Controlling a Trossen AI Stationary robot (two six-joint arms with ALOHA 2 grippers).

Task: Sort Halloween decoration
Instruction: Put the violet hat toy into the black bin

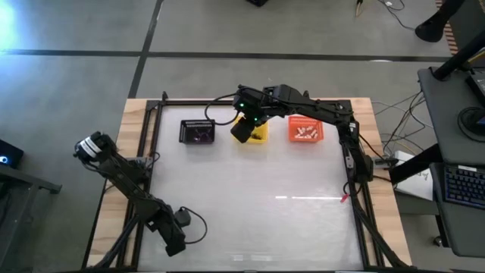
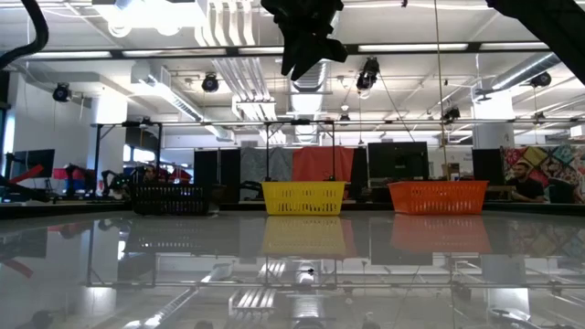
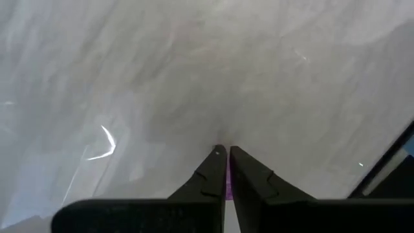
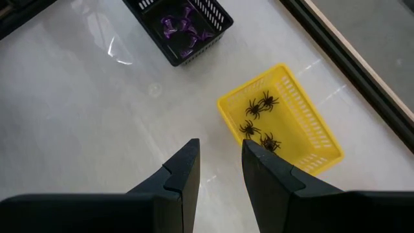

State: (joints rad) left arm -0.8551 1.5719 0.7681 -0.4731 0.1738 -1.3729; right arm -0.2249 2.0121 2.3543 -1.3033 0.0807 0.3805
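My left gripper point(image 3: 224, 152) stands near the table's front left corner point(image 1: 176, 244), pointing steeply down at the white tabletop. It is shut on a small purple decoration point(image 3: 227, 186), of which only a sliver shows. My right gripper point(image 4: 220, 155) hangs open and holds nothing, high over the near left edge of the yellow basket point(image 4: 281, 120), which holds black spiders point(image 4: 259, 107). The black basket point(image 4: 187, 26) holds purple pieces point(image 4: 181, 29). The orange basket point(image 1: 305, 130) holds white pieces. My left gripper pinches the purple decoration between its two fingers; a thin purple strip point(image 3: 227, 188) shows in the slit between them, just behind the tips. The fingers come from above, slanting steeply down. Which part they hold, and whether it is clear of the table, the fingers hide.
The three baskets stand in a row along the table's far edge: black point(image 1: 197, 131), yellow point(image 1: 259, 135), orange. A dark frame point(image 1: 144, 152) runs round the table's sides. The white tabletop point(image 1: 250, 205) between the baskets and the near edge is bare.
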